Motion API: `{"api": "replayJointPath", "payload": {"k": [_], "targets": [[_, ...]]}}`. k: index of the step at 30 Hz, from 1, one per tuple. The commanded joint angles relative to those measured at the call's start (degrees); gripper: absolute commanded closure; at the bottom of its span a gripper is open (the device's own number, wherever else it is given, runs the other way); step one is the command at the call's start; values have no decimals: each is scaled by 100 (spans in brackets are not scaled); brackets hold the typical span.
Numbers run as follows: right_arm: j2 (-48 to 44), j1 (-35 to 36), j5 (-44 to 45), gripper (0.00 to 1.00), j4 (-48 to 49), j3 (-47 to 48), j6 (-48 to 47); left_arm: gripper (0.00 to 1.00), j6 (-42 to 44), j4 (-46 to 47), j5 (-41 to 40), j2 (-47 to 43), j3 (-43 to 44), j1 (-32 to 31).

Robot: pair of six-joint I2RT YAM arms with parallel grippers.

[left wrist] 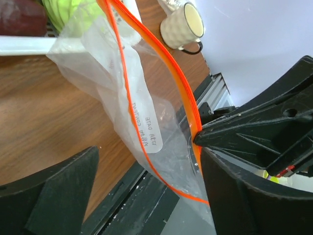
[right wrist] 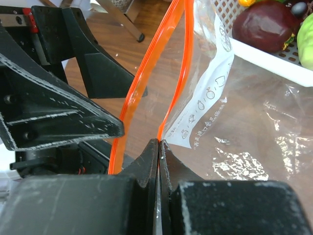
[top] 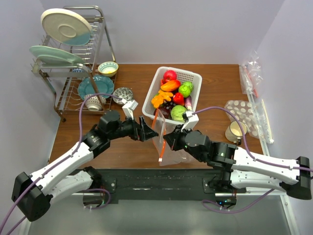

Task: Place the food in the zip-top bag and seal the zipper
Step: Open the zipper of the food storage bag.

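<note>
The clear zip-top bag point(top: 168, 147) stands on the table just in front of the white basket point(top: 195, 77), mouth up and parted. Its orange-red zipper point(top: 158, 137) runs along the left side. My right gripper point(top: 169, 139) is shut on one lip of the zipper point(right wrist: 172, 93), pinching it at the fingertips point(right wrist: 152, 152). My left gripper point(top: 146, 130) is open, its jaws wide apart around the bag's other lip point(right wrist: 131, 98); in the left wrist view the zipper point(left wrist: 171, 68) rests against my right-hand finger point(left wrist: 239, 196). Toy food point(top: 171, 86) fills the basket. I see no food in the bag.
A dish rack point(top: 73, 73) with plates stands at the back left, with bowls point(top: 122, 94) beside it. A cream mug point(top: 234, 131) and a dotted tray point(top: 242, 110) sit to the right of the basket. Clear packets point(top: 252, 73) lie at the far right edge.
</note>
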Motion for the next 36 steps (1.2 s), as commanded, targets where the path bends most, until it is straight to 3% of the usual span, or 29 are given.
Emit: {"api": "replayJointPath", "payload": {"k": [1,7,10,11,18,25,28,31,36], "targets": [[13,8,186,100,45,-53,40,17,-57,276,-296,216,32,-251],[31,-1,81,100,106,-9,-100,52,206,-84,-805,339,233,-489],[127,8,-86,100,211,26,-188,84,408,-453,-1165,269,400,-507],[188,8,-156,100,238,35,-241,100,557,-723,-1392,251,479,-507],[1426,8,-1298,100,405,702,-531,100,1445,-2825,-2984,-56,1752,-507],[2473,8,-1633,99,1020,1528,-672,100,1850,-4897,-4257,-83,3071,-507],[2764,-10,-1782,99,1152,1784,-698,100,1842,-5330,-4540,-48,3441,-507],[2870,-54,-1836,99,1275,1741,-532,100,1833,-5175,-4489,-92,3258,-507],[2791,-300,-1915,99,1591,1127,-189,100,1771,-4007,-3743,-171,1827,-498]]}}
